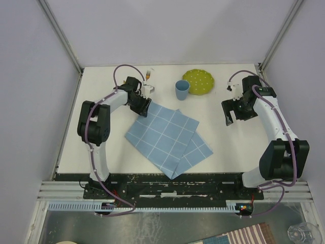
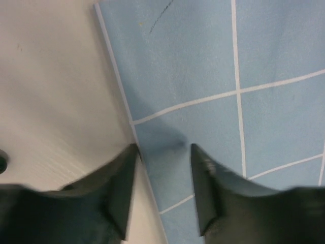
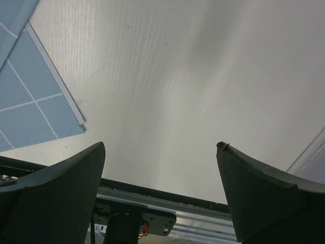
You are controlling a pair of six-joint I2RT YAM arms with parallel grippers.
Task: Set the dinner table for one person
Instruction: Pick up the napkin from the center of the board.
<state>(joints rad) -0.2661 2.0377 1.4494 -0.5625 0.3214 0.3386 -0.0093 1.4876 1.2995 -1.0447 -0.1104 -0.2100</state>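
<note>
Across whole view, I'm seeing dinner table (image 1: 238, 147), white, lying under everything. Mid-table, blue grid cloth (image 1: 167, 137) lying askew. I'm holding left gripper (image 2: 162, 147) at cloth's far-left edge, claw partly spread, straddling hem. I'm holding right gripper (image 3: 160, 147) over bare tabletop, claw spread wide. Toward far edge, green plate (image 1: 198, 81) and blue cup (image 1: 182, 90) sitting just beside each other.

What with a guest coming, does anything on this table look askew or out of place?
The light-blue cloth with a white grid lies diagonal to the edges of the white tabletop, and its two layers are offset, one corner sticking out. The green dotted plate and blue cup sit off it, at the far edge.
</note>
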